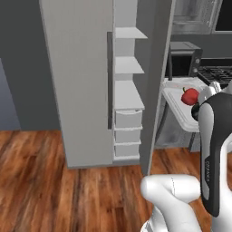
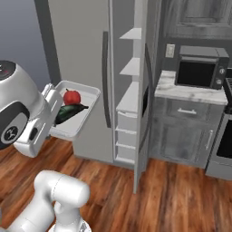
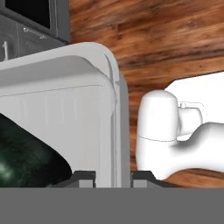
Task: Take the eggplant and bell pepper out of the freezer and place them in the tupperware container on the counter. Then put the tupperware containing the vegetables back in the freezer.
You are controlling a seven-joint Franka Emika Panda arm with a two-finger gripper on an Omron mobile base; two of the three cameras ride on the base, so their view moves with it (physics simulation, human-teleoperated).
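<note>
Right base view shows the tupperware container lifted in the air in front of the freezer, well above the wooden floor. The gripper holds the container by its near left edge, and the tray is a little tilted. Inside the container lie the bell pepper, on the far side, and the eggplant, nearer to the gripper; the two touch or almost touch. The freezer stands open, its door is turned edge-on to the right of the white shelves, and the lower drawers are shut. To the right of the freezer is the counter with a microwave on it. In the hand view the two finger tips stand on both sides of the container's rim, so the jaws are narrow and clamped on this wall, and the dark eggplant lies just inside it. In the left base view the container appears right of the door, with the pepper in it, partly hidden by the arm.
</note>
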